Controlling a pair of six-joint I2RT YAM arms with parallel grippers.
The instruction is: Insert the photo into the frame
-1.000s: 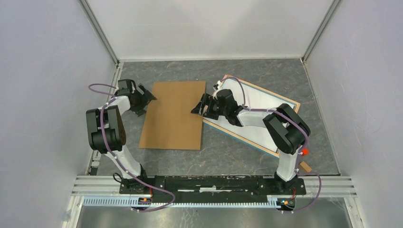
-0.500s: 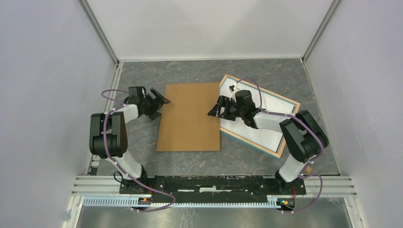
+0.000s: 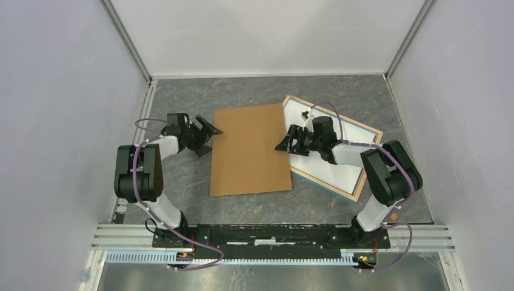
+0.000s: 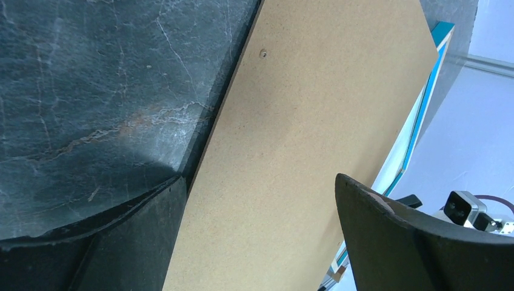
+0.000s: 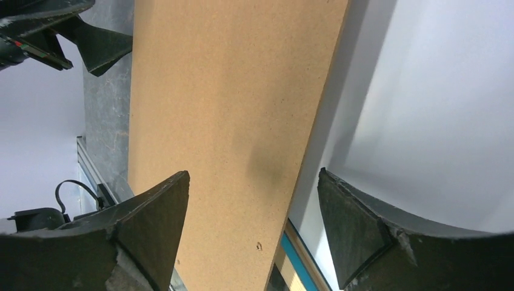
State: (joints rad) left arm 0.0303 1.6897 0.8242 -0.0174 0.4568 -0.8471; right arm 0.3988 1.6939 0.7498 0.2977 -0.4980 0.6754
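Dark grey marbled bench (image 3: 182, 97). A plain brown board (image 3: 248, 151) lies flat at centre; the frame (image 3: 354, 133) lies centre right, angled, its left edge hidden under the board's right part.

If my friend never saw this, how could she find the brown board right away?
Start at the dark marbled table. In its middle lies the brown board, flat, overlapping the frame's left edge. It is the only plain cardboard-brown sheet; the frame has a white middle and a blue and light wood rim.
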